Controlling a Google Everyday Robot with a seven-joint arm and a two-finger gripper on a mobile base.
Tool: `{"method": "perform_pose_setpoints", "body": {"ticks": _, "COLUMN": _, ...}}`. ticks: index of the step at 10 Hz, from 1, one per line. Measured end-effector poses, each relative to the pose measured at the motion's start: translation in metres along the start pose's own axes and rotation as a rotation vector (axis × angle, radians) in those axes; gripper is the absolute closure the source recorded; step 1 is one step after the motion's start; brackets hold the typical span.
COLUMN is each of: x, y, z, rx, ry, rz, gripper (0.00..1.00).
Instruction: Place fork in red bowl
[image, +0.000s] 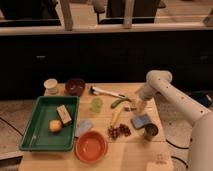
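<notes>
Silvery metal is what you are after. The fork (131, 107) looks to be the thin pale sliver on the worktop (150, 156) just off the right end of the green pod (120, 102), though it is too faint for me to swear to how it lies. Expect it to be light, rigid and slick. It lies flat with almost nothing to get under, so it will skate or pivot if you catch it off-centre. Take it across the handle near the middle and lift level, so the tined end does not swing.

The pincer (139, 106) hangs low right beside it, but you cannot tell from this view whether it is spread or pressed together. Do not mistake the longer white-handled utensil (106, 92) further back for your target. The red bowl (91, 146) sits at the front, well apart to the left, with the banana (116, 117) and grapes (119, 131) between.
</notes>
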Motion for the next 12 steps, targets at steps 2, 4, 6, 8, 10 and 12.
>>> {"method": "perform_pose_setpoints", "body": {"ticks": 2, "x": 0.002, "y": -0.002, "z": 0.003, "rx": -0.010, "ry": -0.002, "rz": -0.002, "gripper": 0.49}}
{"method": "perform_pose_setpoints", "body": {"ticks": 4, "x": 0.004, "y": -0.001, "z": 0.006, "rx": -0.020, "ry": -0.003, "rz": -0.001, "gripper": 0.47}}
{"method": "perform_pose_setpoints", "body": {"ticks": 6, "x": 0.005, "y": 0.001, "z": 0.008, "rx": -0.026, "ry": -0.007, "rz": 0.000, "gripper": 0.48}}
{"method": "perform_pose_setpoints", "body": {"ticks": 8, "x": 0.009, "y": 0.005, "z": 0.010, "rx": -0.036, "ry": -0.008, "rz": 0.007, "gripper": 0.49}}
{"method": "perform_pose_setpoints", "body": {"ticks": 10, "x": 0.008, "y": 0.011, "z": 0.016, "rx": -0.053, "ry": -0.010, "rz": 0.007, "gripper": 0.49}}
{"method": "perform_pose_setpoints", "body": {"ticks": 12, "x": 0.011, "y": 0.017, "z": 0.019, "rx": -0.060, "ry": -0.013, "rz": 0.014, "gripper": 0.50}}
